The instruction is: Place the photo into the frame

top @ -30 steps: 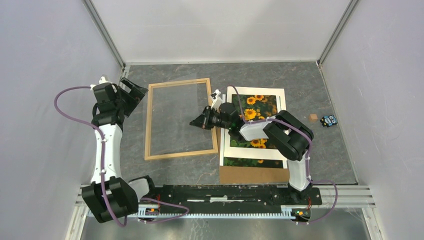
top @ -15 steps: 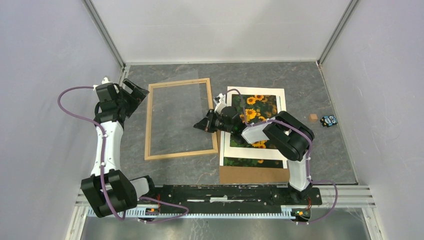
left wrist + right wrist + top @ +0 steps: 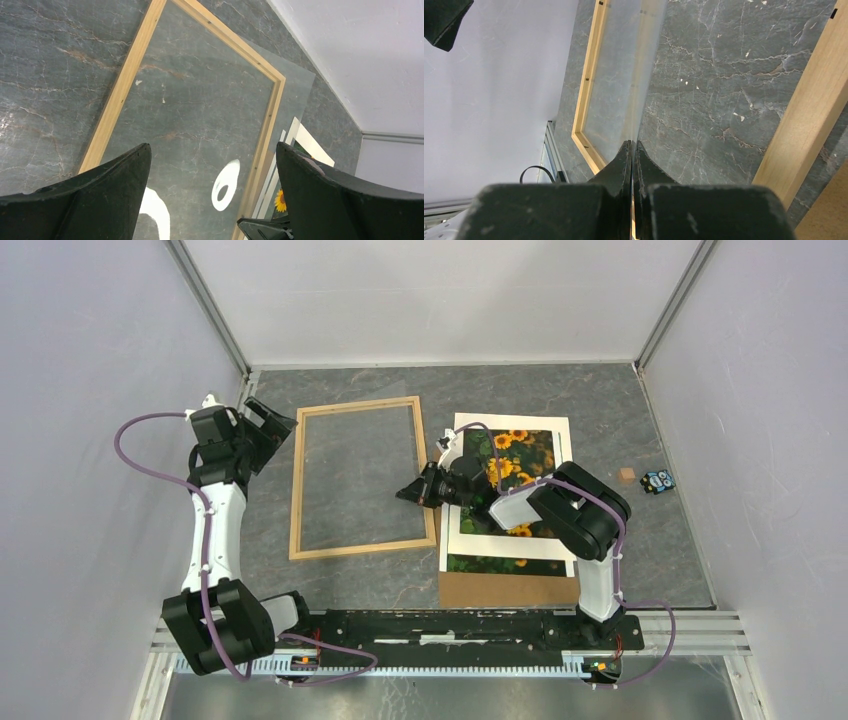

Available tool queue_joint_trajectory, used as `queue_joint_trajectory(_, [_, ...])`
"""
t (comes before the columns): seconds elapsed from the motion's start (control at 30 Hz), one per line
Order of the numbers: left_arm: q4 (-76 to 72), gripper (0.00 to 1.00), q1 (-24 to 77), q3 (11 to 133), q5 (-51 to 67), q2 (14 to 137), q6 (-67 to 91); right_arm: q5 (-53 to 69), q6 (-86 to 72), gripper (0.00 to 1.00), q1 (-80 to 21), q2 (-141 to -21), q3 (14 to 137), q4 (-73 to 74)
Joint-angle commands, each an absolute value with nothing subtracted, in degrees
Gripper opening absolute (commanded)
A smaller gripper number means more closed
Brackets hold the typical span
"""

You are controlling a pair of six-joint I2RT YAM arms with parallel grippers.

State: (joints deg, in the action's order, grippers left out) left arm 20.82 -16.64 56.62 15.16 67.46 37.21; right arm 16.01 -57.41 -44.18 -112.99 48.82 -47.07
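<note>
Grey marbled tabletop (image 3: 660, 540) between pale walls carries the frame (image 3: 298, 490), lying flat left of centre. The photo (image 3: 520, 445) lies to its right, not in it, under a white mat (image 3: 562, 440) and on a brown board (image 3: 500, 590).

The right gripper (image 3: 408, 491) sits at the frame's right rail, its fingers pinched together on the edge of a clear pane (image 3: 350, 480) that lies over the frame. A second ago its tips reached further in over the pane; it has drawn back to the right.

The left gripper (image 3: 272, 425) hangs by the frame's far left corner with its fingers spread wide, touching nothing, in much the same place as before.
</note>
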Motion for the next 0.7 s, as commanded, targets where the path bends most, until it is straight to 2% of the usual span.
queue_joint_trajectory(0.0, [18.2,1.00,-17.2,56.3,16.4,66.7,34.8,16.7,-56.6,0.00,-44.0,-113.7,51.0,-50.5])
queue_joint_trajectory(0.67, [17.6,1.00,-17.4,55.6,17.7,67.2,35.5,20.5,-56.0,0.00,-43.6,-116.2,53.8,-50.7])
